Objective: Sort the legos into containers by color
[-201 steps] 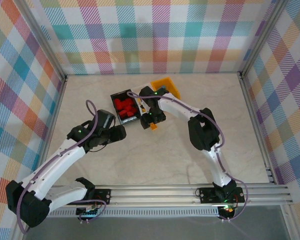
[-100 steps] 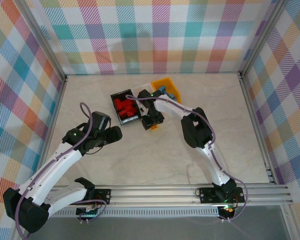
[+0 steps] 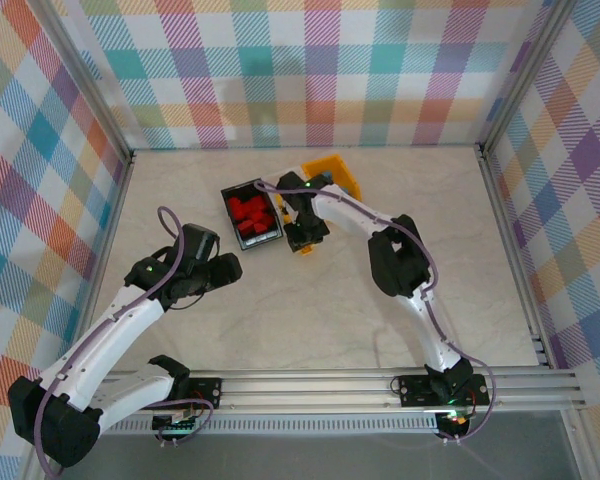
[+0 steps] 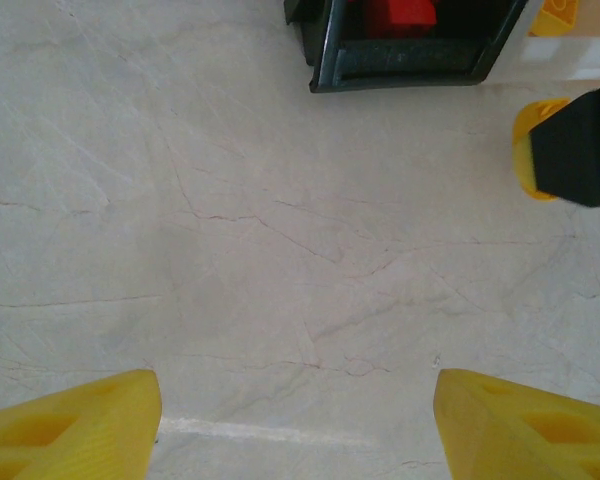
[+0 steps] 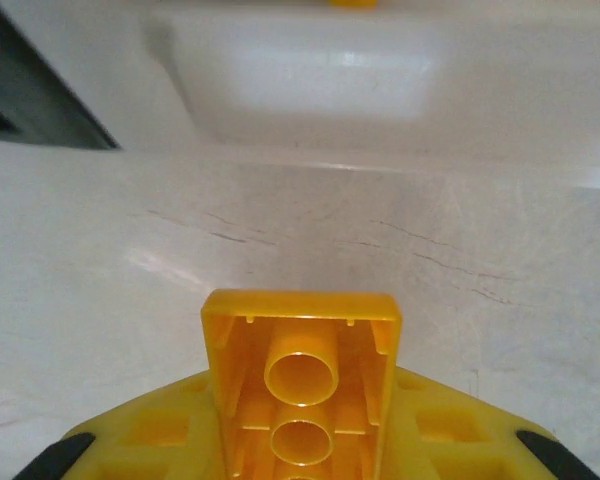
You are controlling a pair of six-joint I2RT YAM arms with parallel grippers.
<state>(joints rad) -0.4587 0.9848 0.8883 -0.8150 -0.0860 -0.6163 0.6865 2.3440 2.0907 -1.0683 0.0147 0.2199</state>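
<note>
Gripping a yellow brick (image 5: 300, 380) underside-up, my right claw (image 3: 302, 241) is closed just in front of the white bin (image 5: 300, 70). The yellow bin (image 3: 338, 166) lies beyond, to the right. My left claw (image 4: 298, 420) hangs open over bare desk (image 4: 280, 250), farther off.

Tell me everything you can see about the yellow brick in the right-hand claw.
The yellow brick is a small piece of glossy yellow-orange plastic. Its hollow underside faces the wrist camera, showing thin walls and two round tubes. The right gripper is shut on it, yellow fingers against its sides. It is just before the white bin, over the pale table; whether it touches the table is unclear.
</note>
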